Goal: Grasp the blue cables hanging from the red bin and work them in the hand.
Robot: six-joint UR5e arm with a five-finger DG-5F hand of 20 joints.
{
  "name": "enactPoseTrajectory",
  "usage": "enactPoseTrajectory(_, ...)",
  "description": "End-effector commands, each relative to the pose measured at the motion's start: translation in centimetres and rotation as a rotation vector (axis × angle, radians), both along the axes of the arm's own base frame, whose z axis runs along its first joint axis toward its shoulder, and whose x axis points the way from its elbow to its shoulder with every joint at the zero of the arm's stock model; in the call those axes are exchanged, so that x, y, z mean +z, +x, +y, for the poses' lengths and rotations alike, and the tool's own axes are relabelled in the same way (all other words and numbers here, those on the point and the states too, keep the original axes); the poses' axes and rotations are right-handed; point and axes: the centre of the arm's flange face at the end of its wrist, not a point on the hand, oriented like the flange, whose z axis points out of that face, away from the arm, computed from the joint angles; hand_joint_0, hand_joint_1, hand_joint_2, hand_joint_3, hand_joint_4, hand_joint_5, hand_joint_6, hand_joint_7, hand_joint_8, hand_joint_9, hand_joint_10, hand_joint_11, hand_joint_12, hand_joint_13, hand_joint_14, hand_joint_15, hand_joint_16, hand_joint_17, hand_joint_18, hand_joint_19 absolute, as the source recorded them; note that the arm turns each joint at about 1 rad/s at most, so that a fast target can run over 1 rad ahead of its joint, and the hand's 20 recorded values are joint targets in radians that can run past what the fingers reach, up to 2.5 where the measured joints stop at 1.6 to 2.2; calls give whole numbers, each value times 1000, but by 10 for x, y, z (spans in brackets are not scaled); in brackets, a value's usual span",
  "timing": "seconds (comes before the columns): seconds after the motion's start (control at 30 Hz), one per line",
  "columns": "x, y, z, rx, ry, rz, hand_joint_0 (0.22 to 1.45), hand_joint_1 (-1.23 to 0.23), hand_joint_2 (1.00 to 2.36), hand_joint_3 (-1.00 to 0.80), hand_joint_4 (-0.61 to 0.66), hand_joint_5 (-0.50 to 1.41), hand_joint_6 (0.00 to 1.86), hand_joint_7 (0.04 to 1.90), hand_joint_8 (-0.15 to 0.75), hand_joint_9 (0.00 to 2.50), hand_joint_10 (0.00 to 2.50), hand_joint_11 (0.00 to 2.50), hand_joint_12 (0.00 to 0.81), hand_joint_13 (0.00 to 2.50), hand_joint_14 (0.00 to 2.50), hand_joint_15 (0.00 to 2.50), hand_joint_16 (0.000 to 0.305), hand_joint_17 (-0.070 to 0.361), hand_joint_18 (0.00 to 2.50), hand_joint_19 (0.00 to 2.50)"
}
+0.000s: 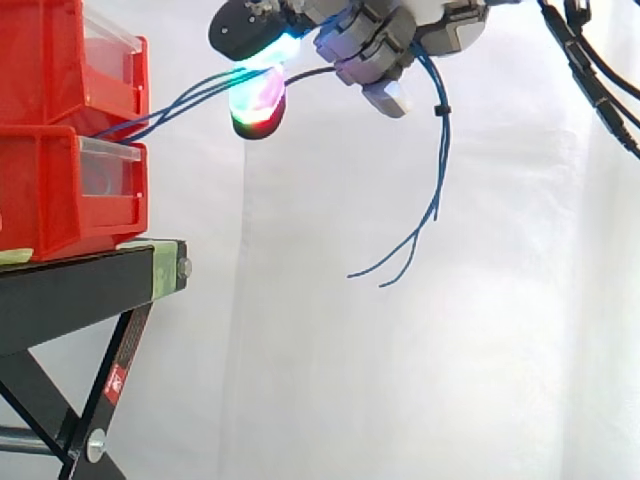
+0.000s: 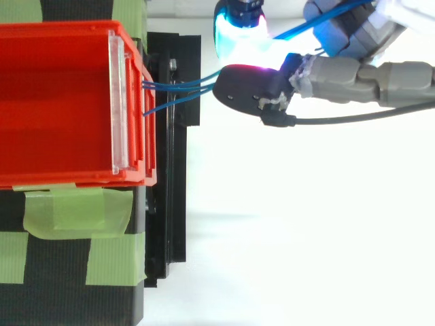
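A black stand stood well below the fingers, toward the left edge of the side view. Its slanted leg carried a small red sticker. Strips of green tape lay across the stand's top, well apart from the fingers in the top view. One strip wrapped the stand's end just beside a bolt. A white curtain hung behind and below the fingers.
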Motion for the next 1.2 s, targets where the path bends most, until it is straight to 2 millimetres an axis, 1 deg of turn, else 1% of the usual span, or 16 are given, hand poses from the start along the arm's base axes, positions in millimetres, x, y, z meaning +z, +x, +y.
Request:
enactPoseTrajectory(0.0, -1, 0, 0, 0, -2, 3, 1320, -691, 1018, 625, 239, 422, 110, 1432, 519, 1736, 2500, 2500, 771, 2085, 2500, 2010, 244, 183, 2500, 763)
enactPoseTrajectory(0.17, -1, 0, 0, 0, -8, 7, 1043, -712, 1024, 167, 279, 432, 9, 1385, 519, 1736, 2500, 2500, 771, 2085, 2500, 2010, 244, 183, 2500, 763)
enactPoseTrajectory(0.2, -1, 0, -1, -1, -10, 6, 1032, -714, 1024, 164, 274, 431, 9, 1394, 519, 1736, 2500, 2500, 771, 2085, 2500, 2010, 244, 183, 2500, 763)
enactPoseTrajectory(0.3, -2, 0, 0, 1, -12, 9, 1215, -674, 1043, 592, 256, 518, 0, 1499, 519, 1736, 2500, 2500, 771, 2085, 2500, 2010, 244, 183, 2500, 763)
enactPoseTrajectory(0.37, -1, -1, 0, 1, -11, 8, 1221, -655, 1119, 569, 247, 564, 0, 1517, 519, 1736, 2500, 2500, 771, 2085, 2500, 2010, 244, 183, 2500, 763)
enactPoseTrajectory(0.47, 0, 0, 0, 1, -11, 8, 995, -696, 1005, 196, 311, 509, 11, 1366, 519, 1736, 2500, 2500, 771, 2085, 2500, 2010, 244, 183, 2500, 763)
enactPoseTrajectory(0.53, 0, 0, 0, 1, -11, 8, 932, -658, 1022, -203, 326, 449, 16, 1281, 519, 1736, 2500, 2500, 771, 2085, 2500, 2010, 244, 183, 2500, 763)
enactPoseTrajectory(0.57, -1, 0, 0, 1, -12, 9, 1006, -641, 1022, -103, 337, 439, 17, 1255, 519, 1736, 2500, 2500, 771, 2085, 2500, 2010, 244, 183, 2500, 763)
enactPoseTrajectory(0.63, -2, 0, 0, 1, -12, 11, 1157, -642, 1002, 399, 365, 464, 18, 1213, 519, 1736, 2500, 2500, 771, 2085, 2500, 2010, 244, 183, 2500, 763)
enactPoseTrajectory(0.67, -2, 0, 0, 1, -12, 11, 1199, -643, 1035, 469, 365, 479, 18, 1192, 519, 1736, 2500, 2500, 771, 2085, 2500, 2010, 244, 183, 2500, 763)
enactPoseTrajectory(0.77, -2, 0, 0, 1, -12, 11, 1043, -686, 1001, 244, 408, 431, 19, 1125, 519, 1736, 2500, 2500, 771, 2085, 2500, 2010, 244, 183, 2500, 763)
enactPoseTrajectory(0.8, 0, 0, -1, -1, -11, 6, 931, -690, 1015, -91, 413, 376, 18, 1060, 519, 1736, 2500, 2500, 771, 2085, 2500, 2010, 244, 183, 2500, 763)
enactPoseTrajectory(0.83, 0, 0, -1, -1, -11, 5, 915, -667, 1019, -229, 388, 356, 18, 1047, 519, 1736, 2500, 2500, 771, 2085, 2500, 2010, 244, 183, 2500, 763)
enactPoseTrajectory(0.87, 0, 0, -1, -1, -10, 3, 961, -660, 1022, -240, 381, 333, 18, 1022, 519, 1736, 2500, 2500, 771, 2085, 2500, 2010, 244, 183, 2500, 763)
enactPoseTrajectory(0.97, -1, 0, -2, -3, -11, 6, 1146, -700, 1002, 364, 339, 311, 17, 983, 519, 1736, 2500, 2500, 771, 2085, 2500, 2010, 244, 183, 2500, 763)
enactPoseTrajectory(1.17, 0, 0, -3, -4, -8, 2, 1026, -757, 1017, -307, 296, 144, 15, 918, 519, 1736, 2500, 2500, 771, 2085, 2500, 2010, 244, 183, 2500, 763)
